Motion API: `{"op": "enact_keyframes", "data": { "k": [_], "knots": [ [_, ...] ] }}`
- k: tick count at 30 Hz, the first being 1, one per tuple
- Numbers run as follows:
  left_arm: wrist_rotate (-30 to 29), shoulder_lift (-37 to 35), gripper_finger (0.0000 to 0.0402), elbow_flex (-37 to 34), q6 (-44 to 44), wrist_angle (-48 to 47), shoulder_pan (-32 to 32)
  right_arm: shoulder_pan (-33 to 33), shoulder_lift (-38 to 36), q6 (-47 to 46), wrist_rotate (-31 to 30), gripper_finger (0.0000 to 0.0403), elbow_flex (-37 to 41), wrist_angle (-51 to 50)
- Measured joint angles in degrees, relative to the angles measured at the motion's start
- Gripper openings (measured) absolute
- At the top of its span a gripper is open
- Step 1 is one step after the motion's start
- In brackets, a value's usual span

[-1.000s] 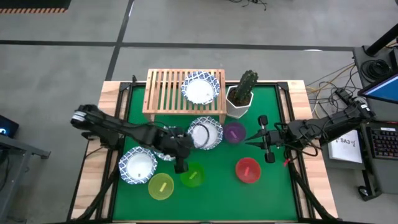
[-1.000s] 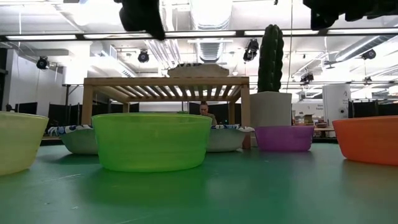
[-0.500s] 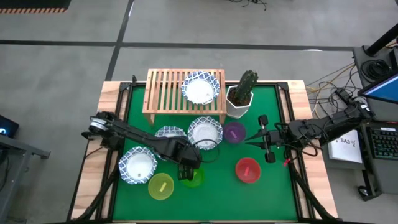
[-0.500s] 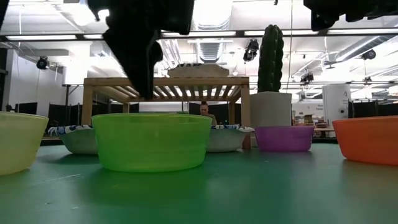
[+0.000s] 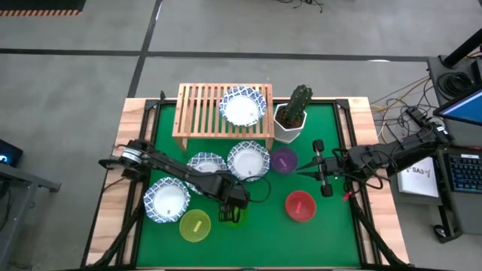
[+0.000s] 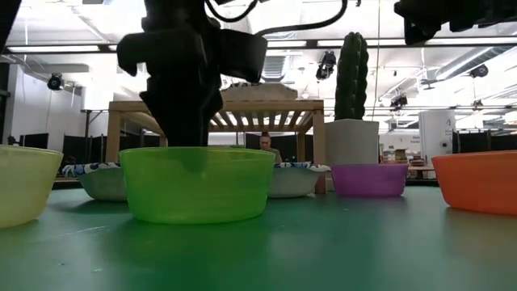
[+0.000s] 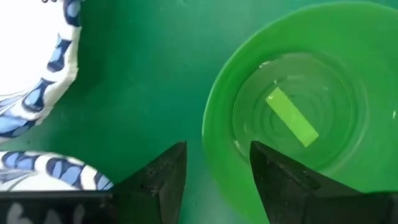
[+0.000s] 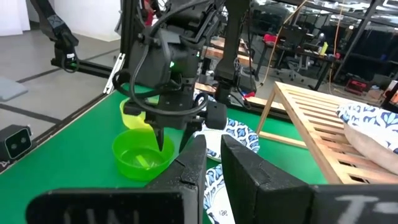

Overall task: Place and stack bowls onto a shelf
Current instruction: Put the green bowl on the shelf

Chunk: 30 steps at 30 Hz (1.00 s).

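Note:
A green bowl point(image 5: 235, 217) rests on its base on the green mat, with a yellow bowl point(image 5: 195, 226) to its left. My left gripper point(image 7: 217, 180) is open and points down over the green bowl's rim point(image 7: 212, 149), one finger outside the wall and one inside, with a gap on each side. One white blue-rimmed bowl point(image 5: 242, 107) sits on the wooden shelf point(image 5: 202, 113). Three more point(image 5: 248, 159) point(image 5: 205, 164) point(image 5: 166, 200) stand on the mat. My right gripper point(image 5: 312, 169) waits shut at the table's right, holding nothing.
A purple bowl point(image 5: 284, 159) and a red bowl point(image 5: 300, 205) stand on the mat's right half. A white pot with a cactus point(image 5: 292, 120) stands right of the shelf. Bare mat lies along the near edge.
My left gripper has come down from above the bowls onto the green bowl's rim. No bowl has moved.

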<state>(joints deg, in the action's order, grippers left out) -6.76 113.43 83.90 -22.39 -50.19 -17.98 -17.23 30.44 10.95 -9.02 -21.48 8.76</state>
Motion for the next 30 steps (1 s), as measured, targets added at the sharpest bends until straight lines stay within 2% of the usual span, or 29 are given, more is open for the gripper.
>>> {"op": "enact_keyframes", "data": {
  "k": [7,15,22,30],
  "knots": [
    [-0.07,0.66,0.0109,0.83,-0.15,0.49,0.00,0.00,0.00,-0.63,-0.04,0.0038,0.18,-0.42],
    [-0.09,0.66,0.0007,0.83,-2.30,0.64,0.00,0.00,0.00,-0.60,-0.14,0.0038,0.18,-0.38],
    [0.87,0.17,0.0002,1.16,-3.47,0.52,0.02,0.00,0.00,-0.75,-0.13,0.0038,0.18,-0.40],
    [1.77,-2.83,0.0000,7.36,3.89,-6.78,0.42,0.02,0.00,-0.90,-0.11,0.0038,0.18,-0.50]
  ]
}}
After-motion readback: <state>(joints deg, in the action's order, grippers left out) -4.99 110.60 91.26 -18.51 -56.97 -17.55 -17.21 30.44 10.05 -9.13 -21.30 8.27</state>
